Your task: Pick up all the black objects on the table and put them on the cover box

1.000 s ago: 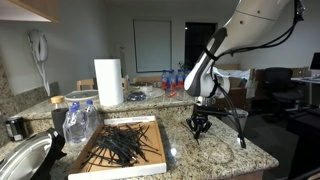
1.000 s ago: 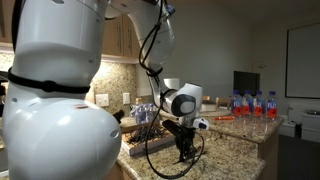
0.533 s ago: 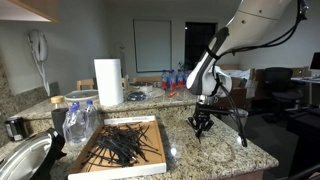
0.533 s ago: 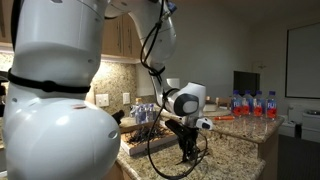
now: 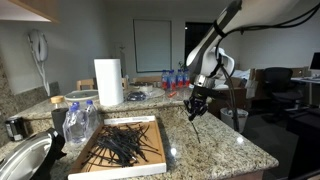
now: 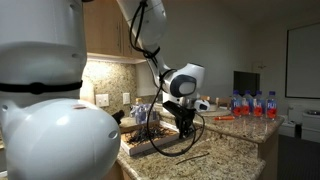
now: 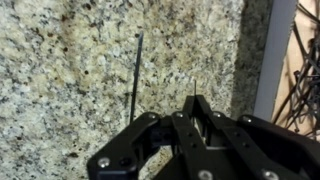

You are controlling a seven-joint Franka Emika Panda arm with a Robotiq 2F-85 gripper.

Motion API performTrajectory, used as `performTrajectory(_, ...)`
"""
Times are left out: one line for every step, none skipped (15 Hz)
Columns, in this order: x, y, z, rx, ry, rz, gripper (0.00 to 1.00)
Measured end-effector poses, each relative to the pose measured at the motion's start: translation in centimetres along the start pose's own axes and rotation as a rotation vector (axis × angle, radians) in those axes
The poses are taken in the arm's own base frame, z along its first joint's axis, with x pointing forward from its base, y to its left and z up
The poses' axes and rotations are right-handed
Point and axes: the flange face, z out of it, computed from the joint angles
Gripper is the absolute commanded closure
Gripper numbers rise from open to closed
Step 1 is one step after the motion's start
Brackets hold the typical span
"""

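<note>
Tool (image 5: 196,107) hovering above the granite tabletop (image 5: 225,150), jaws together pinching one thin black strip (image 5: 193,121) that sticks out sideways, right of the cover box (image 5: 152,127) piled with black strips (image 5: 122,146)

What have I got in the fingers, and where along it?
Apparently one black strip, pinched near one end by the shut fingers; too thin to confirm.

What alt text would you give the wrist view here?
Robot gripper, fingers shut, above a speckled granite countertop, with one thin black strip lying on it. At the right edge, the white rim of the cover box and more black strips inside.
</note>
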Motion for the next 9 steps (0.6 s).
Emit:
performTrajectory(-0.1,-0.4,-1.0,0.015,0.002,-0.01,0.94)
performTrajectory(-0.4,-0.9,-1.8,0.031,-0.002,-0.024,0.94)
performTrajectory(-0.7,-1.6,-2.4,0.047,-0.012,-0.048,0.94)
performTrajectory(-1.4,-2.5,-2.8,0.069,-0.031,-0.081,0.94)
performTrajectory(-2.3,-3.8,-3.0,0.095,-0.06,-0.12,0.94)
performTrajectory(-3.3,-5.1,-3.0,0.122,-0.096,-0.156,0.94)
performTrajectory(-4.6,-6.5,-2.8,0.147,-0.138,-0.191,0.94)
performTrajectory(-6.0,-8.0,-2.4,0.169,-0.184,-0.224,0.94)
performTrajectory(-7.6,-9.2,-1.8,0.187,-0.23,-0.257,0.94)
